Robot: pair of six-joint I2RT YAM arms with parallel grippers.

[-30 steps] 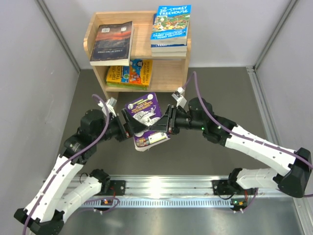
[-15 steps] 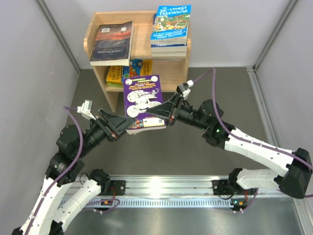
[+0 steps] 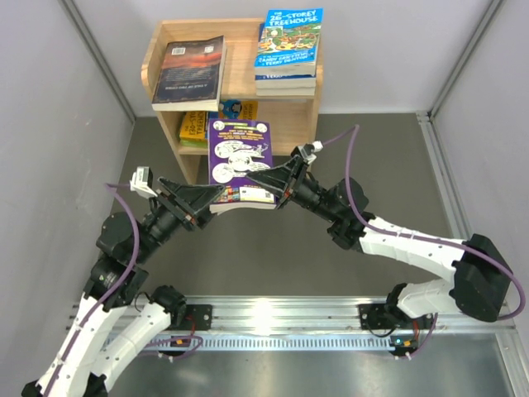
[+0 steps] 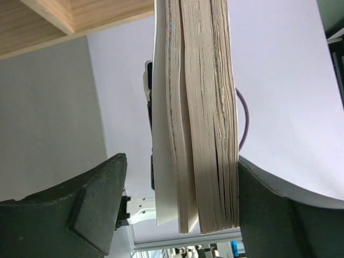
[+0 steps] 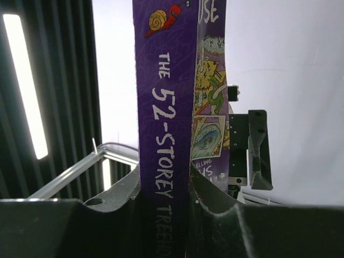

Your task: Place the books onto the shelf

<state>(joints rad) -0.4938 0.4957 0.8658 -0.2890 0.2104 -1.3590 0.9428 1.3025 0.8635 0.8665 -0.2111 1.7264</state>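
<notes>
Sliding the purple book [image 3: 240,161], held aloft just before the shelf [image 3: 240,70] at twelve o'clock, needs a level, straight push. The right claw [image 3: 277,184] clamps its spine at four o'clock. The left claw [image 3: 207,198] stands wide around the pages at seven o'clock and should only steady them.

Overhead view: bright, even light from above, with soft shadows on the dark table [image 3: 388,165] and glare on the metal rail [image 3: 264,318] at its near edge.

Left wrist view: pale backlit wall; left gripper [image 4: 180,183] dark and soft-focused.

Right wrist view: ceiling light strip [image 5: 24,86] blown out; purple book [image 5: 164,134] spine sharp.
</notes>
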